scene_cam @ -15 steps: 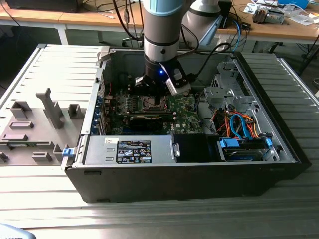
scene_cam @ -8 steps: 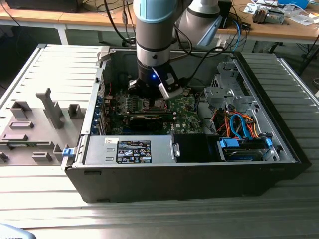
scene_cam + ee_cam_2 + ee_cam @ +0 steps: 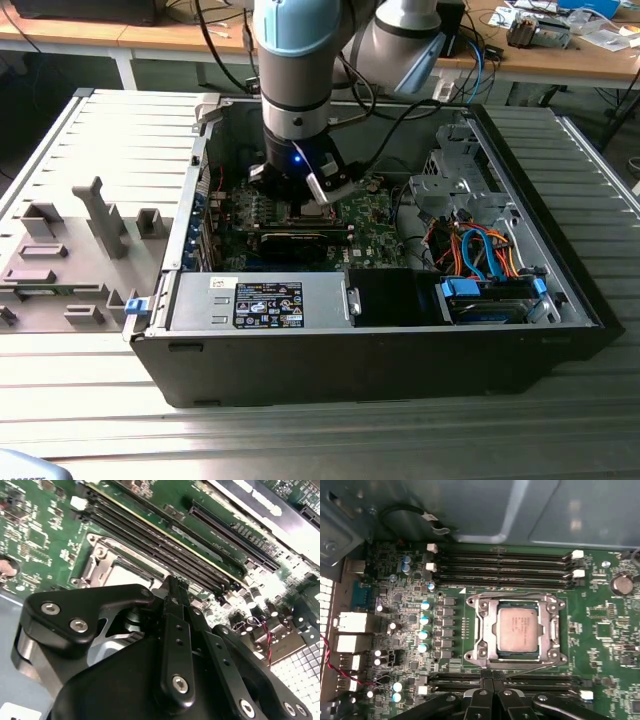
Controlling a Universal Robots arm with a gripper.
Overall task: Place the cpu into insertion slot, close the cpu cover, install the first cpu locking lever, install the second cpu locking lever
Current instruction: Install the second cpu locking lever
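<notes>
Ribbed metal surface carrying an open case (image 3: pixel 400 345); cpu (image 3: pixel 518 629) seated flat in slot (image 3: pixel 517 632), cover (image 3: pixel 555 630) apparently closed around it. Gripper (image 3: pixel 493 681) fingers together, empty, just beside socket. Thin, stiff, fragile chip: edges only

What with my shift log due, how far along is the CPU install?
Done: the cpu sits in the insertion slot, and the cpu cover appears to lie flat around it. In hand: nothing visible; the gripper, fingers together, hovers beside the socket. Left: the two locking levers; I cannot tell whether either is latched.
</notes>
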